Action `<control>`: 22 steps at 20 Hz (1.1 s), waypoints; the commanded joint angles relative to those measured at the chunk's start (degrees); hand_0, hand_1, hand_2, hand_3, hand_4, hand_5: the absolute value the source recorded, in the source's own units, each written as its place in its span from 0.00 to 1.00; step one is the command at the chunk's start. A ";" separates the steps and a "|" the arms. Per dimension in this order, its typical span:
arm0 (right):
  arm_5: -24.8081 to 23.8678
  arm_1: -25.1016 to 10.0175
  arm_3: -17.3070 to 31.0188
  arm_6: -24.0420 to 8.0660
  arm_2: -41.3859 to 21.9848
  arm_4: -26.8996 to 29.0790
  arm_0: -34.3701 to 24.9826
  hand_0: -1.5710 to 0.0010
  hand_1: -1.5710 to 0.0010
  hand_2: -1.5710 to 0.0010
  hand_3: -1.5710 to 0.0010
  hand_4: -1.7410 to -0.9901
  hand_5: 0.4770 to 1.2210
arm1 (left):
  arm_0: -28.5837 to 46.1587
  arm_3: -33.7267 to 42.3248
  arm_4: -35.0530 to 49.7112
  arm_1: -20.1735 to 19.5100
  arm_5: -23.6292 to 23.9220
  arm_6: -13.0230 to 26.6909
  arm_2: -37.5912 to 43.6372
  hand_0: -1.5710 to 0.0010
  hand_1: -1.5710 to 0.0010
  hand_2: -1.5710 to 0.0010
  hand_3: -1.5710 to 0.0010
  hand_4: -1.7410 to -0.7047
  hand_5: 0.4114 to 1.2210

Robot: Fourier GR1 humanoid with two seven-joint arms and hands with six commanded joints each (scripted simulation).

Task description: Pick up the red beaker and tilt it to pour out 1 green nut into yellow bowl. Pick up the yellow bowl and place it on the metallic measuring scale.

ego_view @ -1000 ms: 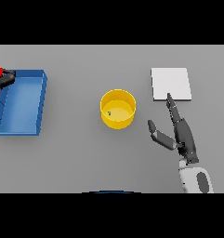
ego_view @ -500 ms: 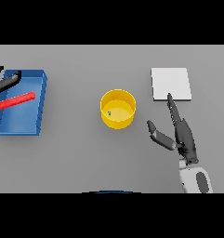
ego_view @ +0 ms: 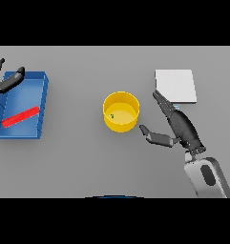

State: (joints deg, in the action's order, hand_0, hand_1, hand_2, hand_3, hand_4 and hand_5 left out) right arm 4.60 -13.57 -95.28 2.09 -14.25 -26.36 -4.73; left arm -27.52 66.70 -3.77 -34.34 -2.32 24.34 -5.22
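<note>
Item: yellow bowl [ego_view: 121, 111], upright at mid-table with one green nut [ego_view: 112, 115] seen inside, between the blue tray [ego_view: 42, 102], in which the red beaker [ego_view: 21, 116] lies flat, and the white measuring scale [ego_view: 176, 85] at the far right. Handling is judged light, rigid and smooth-walled, so slipping is possible; hold is best taken across the rim and outer wall, kept level. The right hand [ego_view: 176, 126] is held open just beside the bowl, fingers straight and thumb spread, while the left hand [ego_view: 5, 82] is seen open and empty at the tray's far corner.
</note>
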 commanded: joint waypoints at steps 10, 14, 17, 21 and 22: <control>10.42 -9.12 10.18 5.14 -13.78 -17.40 -18.84 1.00 1.00 1.00 1.00 0.77 0.22 | 0.51 0.59 0.78 0.28 -0.46 0.66 0.28 1.00 1.00 1.00 1.00 0.90 0.34; 12.71 -8.62 16.37 7.87 -17.40 -20.00 -24.31 1.00 1.00 1.00 1.00 0.78 0.22 | 0.36 0.95 0.93 -0.59 -1.15 0.96 0.55 1.00 1.00 1.00 1.00 0.90 0.35; 14.61 -7.66 20.83 9.71 -19.73 -21.09 -27.59 1.00 1.00 1.00 1.00 0.78 0.23 | 0.97 0.98 0.69 0.09 -0.53 0.38 0.30 1.00 1.00 1.00 1.00 0.90 0.35; 17.81 -6.31 24.98 9.60 -22.54 -22.69 -31.43 1.00 1.00 1.00 1.00 0.77 0.26 | 0.99 0.57 0.77 -0.90 -0.90 0.39 0.94 1.00 1.00 1.00 1.00 0.90 0.36; 18.76 -5.90 26.07 9.53 -23.12 -22.90 -32.39 1.00 1.00 1.00 1.00 0.77 0.26 | 0.41 0.06 0.45 -0.77 -0.98 0.45 0.70 1.00 1.00 1.00 1.00 0.90 0.36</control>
State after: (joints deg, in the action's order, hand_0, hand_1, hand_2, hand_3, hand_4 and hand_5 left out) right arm 23.34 -19.44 -69.22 11.52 -37.37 -49.26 -37.12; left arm -27.13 66.78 -3.32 -35.09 -3.29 24.83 -4.53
